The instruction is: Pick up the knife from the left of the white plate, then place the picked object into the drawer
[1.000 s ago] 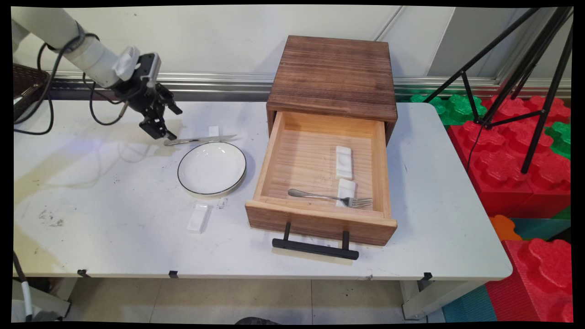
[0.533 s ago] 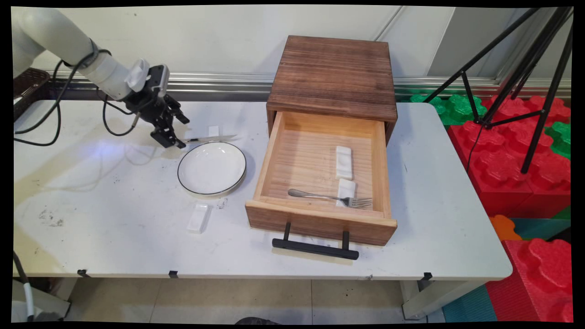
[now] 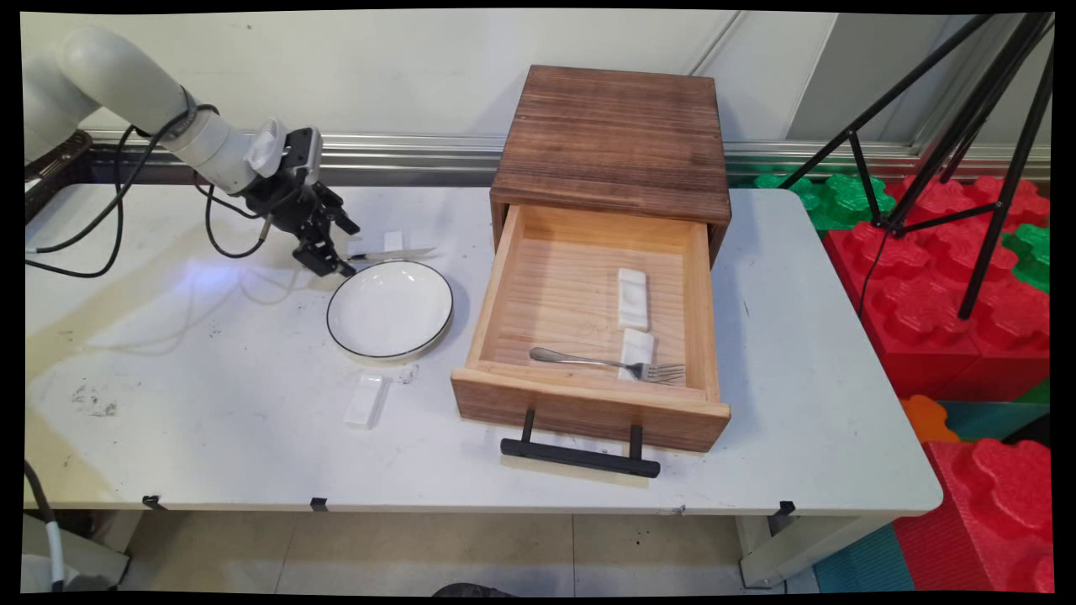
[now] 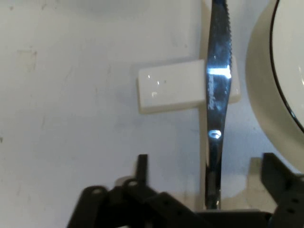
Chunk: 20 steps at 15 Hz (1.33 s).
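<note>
1. as the arm has carried it rightward along the far side of the surface over the last second, the end effector now sits low over the handle end of the table knife; a second ago it was left of that handle.
2. its fingers are spread, one on each side of the handle in the hand view, and nothing is pinched yet.
3. the table knife has not moved: it lies flat, just behind the white plate, its blade resting across a small white cutlery rest and its serrated tip pointing toward the drawer box.
4. the change reads as an approach that has ended in a straddle of the handle; closing would be the natural way to take hold, though that is only a judgement.
5. the rest stands as before: the open drawer holds a fork and two white rests, and another white rest lies in front of the plate.
</note>
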Each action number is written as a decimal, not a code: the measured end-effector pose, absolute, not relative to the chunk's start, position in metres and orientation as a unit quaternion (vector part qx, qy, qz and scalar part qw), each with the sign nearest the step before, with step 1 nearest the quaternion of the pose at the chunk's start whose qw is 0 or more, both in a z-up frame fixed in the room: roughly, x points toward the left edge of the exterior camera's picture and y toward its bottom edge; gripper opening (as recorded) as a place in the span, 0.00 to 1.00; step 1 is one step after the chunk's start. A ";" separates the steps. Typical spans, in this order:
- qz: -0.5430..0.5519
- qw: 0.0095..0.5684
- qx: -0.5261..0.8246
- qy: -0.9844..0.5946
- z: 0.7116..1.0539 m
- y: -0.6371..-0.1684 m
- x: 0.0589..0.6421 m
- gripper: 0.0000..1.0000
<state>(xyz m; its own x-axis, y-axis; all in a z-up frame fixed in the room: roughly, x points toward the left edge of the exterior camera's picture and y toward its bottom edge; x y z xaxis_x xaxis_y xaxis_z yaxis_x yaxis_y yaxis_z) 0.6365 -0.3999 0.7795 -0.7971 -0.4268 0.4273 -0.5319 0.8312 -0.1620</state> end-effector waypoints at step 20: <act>0.150 0.210 0.237 -0.937 0.817 -0.392 0.629 0.00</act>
<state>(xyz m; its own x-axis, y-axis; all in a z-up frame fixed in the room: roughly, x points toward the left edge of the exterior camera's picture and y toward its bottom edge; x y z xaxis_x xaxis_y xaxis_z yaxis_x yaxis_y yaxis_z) 0.6292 -0.3916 0.8170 -0.7993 -0.3818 0.4641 -0.5077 0.8421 -0.1817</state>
